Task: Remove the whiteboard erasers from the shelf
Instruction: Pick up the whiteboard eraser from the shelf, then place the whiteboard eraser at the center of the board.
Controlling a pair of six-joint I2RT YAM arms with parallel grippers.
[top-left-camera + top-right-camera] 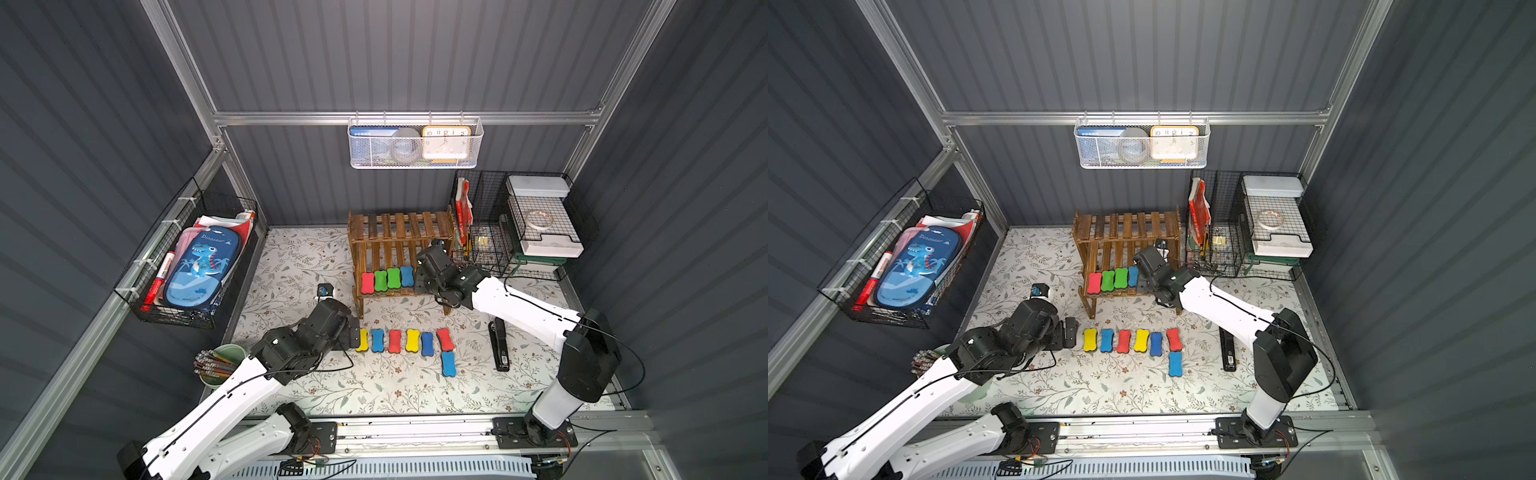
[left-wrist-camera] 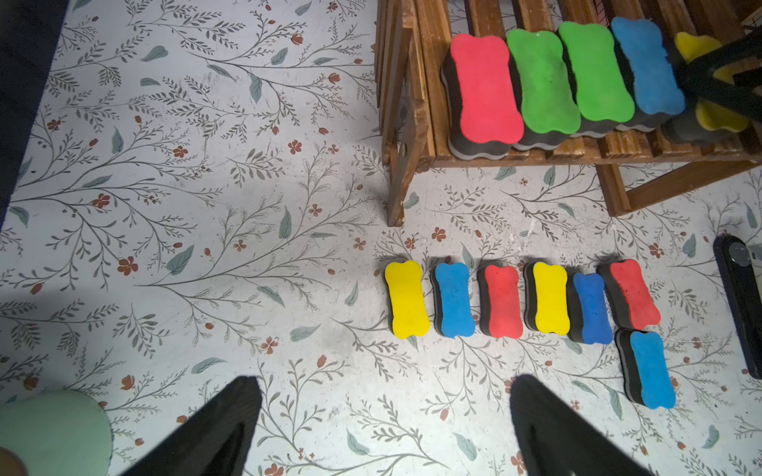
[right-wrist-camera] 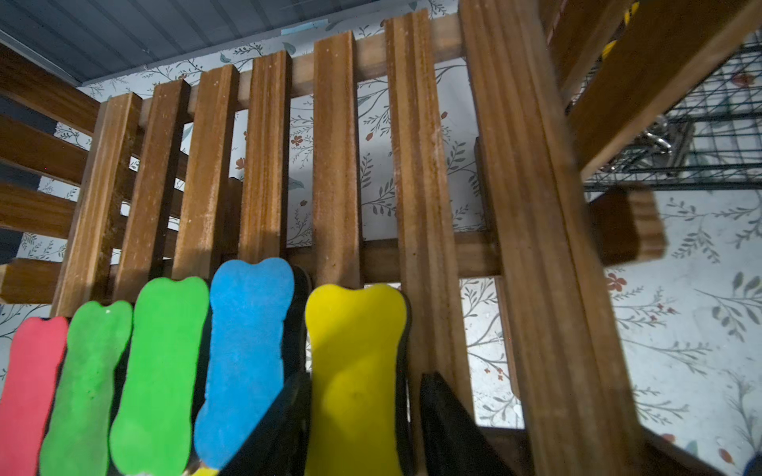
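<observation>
1. Yellow foam is straddled by the right pincer (image 3: 363, 381): its jaws stand part-closed on either side of the yellow eraser (image 3: 354, 329), but whether it is already clamped cannot be told.
2. That eraser is found on the lower tier of the shelf (image 1: 399, 226), at the row's end, coloured face up, its long axis laid along the slats, front to back, in line with the pincer's reach.
3. Four more erasers (image 2: 544, 82), red, green, green and blue, are seen beside it, overlapping slightly and pointed the same way.
4. The left pincer (image 2: 385, 387) is held wide and empty above the worktop (image 2: 165, 206).
5. Seven removed erasers (image 2: 501, 303) are laid out there, six in a row and a lone blue eraser (image 2: 651, 371) just beside its end, long axes toward the shelf; seven of twelve are judged done, five to go.
</observation>
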